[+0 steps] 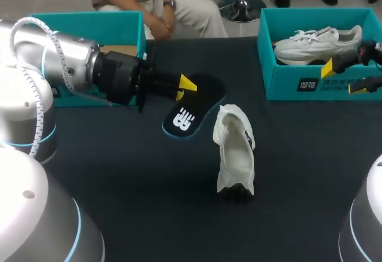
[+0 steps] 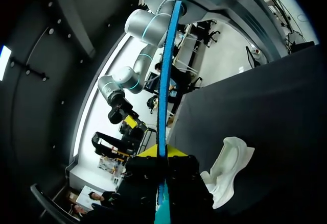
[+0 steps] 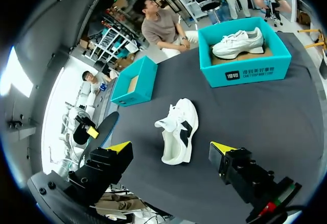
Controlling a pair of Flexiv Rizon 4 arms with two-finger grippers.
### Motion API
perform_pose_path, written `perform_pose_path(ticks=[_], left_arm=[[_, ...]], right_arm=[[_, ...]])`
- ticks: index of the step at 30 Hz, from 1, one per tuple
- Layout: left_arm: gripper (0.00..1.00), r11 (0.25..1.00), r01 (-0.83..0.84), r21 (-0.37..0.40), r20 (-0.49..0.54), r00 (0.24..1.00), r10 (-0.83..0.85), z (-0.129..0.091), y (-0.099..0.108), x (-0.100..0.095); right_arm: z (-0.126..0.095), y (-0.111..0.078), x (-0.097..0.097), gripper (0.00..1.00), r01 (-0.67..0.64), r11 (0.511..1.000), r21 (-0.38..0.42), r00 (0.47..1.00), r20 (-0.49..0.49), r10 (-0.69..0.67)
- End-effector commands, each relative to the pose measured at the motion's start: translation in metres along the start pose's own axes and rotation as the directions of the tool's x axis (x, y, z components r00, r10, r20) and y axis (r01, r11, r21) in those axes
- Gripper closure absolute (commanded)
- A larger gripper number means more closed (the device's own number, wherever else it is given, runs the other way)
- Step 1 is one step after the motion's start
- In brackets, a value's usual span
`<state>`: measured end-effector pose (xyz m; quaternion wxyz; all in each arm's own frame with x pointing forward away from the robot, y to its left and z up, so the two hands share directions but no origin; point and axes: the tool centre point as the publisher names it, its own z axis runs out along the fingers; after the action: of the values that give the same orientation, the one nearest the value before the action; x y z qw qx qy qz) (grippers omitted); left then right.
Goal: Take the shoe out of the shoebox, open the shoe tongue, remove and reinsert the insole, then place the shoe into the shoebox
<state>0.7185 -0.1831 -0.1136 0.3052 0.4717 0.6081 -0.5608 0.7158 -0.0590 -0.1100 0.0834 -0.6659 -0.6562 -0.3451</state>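
At my far left the teal shoebox sits open at the table's back edge. I see no shoe in it, so I judge it is the one meant to receive this shoe. My left gripper is clamped on the black insole, pinching one long side near the middle so an end juts out to either side of my fingers, free to be steered into the shoe. The white shoe stands on its sole near the middle of the dark table, just beside the insole. Its mouth gapes upward, which suggests the tongue is open enough. Further right the second shoebox holds another white sneaker. My right gripper hangs at that box's front wall, fingers spread wide with nothing between them, well apart from the shoe, I judge to stay out of the way
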Motion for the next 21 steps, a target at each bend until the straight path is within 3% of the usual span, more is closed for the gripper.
perform_pose_path(ticks=[1,15,21], left_arm=[[1.00,1.000,-0.004,-0.007,-0.010,1.000,0.004,0.000,-0.004,-0.002],[1.00,1.000,-0.005,-0.024,-0.028,1.000,0.005,0.000,-0.005,-0.001],[1.00,1.000,-0.005,-0.024,-0.028,1.000,0.005,0.000,-0.005,-0.001]], right_arm=[[0.001,0.003,0.001,0.00,-0.002,1.000,0.008,1.000,0.011,0.002],[0.001,0.003,0.001,0.00,-0.002,1.000,0.008,1.000,0.011,0.002],[-0.017,0.005,-0.022,0.00,0.175,0.984,-0.001,0.982,0.076,-0.175]])
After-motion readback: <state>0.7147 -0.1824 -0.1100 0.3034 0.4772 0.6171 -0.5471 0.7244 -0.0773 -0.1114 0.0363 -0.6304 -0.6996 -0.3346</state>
